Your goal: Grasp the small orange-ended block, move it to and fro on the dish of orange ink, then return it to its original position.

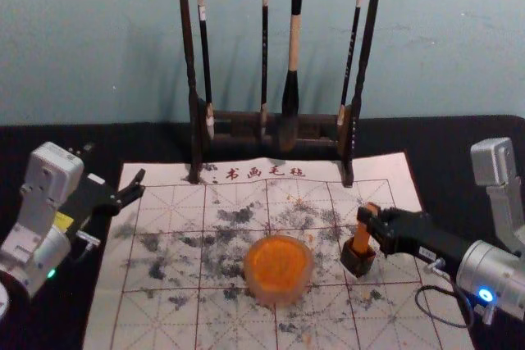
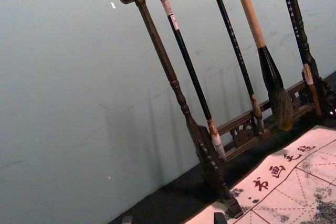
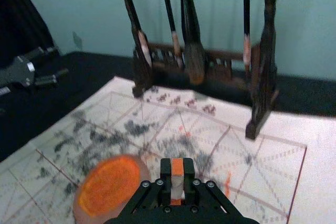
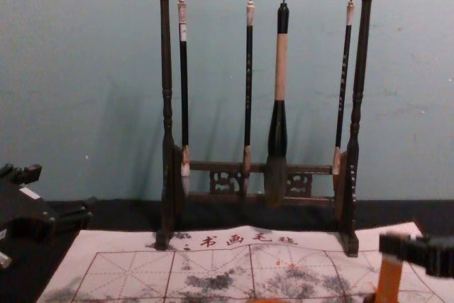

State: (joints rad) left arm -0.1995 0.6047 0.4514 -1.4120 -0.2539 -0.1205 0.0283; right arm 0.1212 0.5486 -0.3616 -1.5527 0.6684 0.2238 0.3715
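At the right of the mat, my right gripper (image 1: 367, 219) is shut on the upper part of the orange-ended block (image 1: 361, 240). The block stands upright, its lower end hidden inside a small dark square holder (image 1: 358, 261). Seen from the right wrist, the gripper (image 3: 177, 174) has the block (image 3: 177, 167) between its fingers, orange at the top with a pale middle. The round dish of orange ink (image 1: 279, 266) lies to the left of the holder, apart from it. My left gripper (image 1: 138, 184) is parked open, empty, at the mat's upper left edge; its fingertips (image 2: 219, 217) show in the left wrist view.
A dark wooden brush rack (image 1: 194, 120) with several hanging brushes stands behind, its feet on the mat's far edge. The ink-stained, gridded mat (image 1: 172, 317) lies under the dish and holder. Black cloth (image 1: 49, 141) covers the table around it, with a wall behind.
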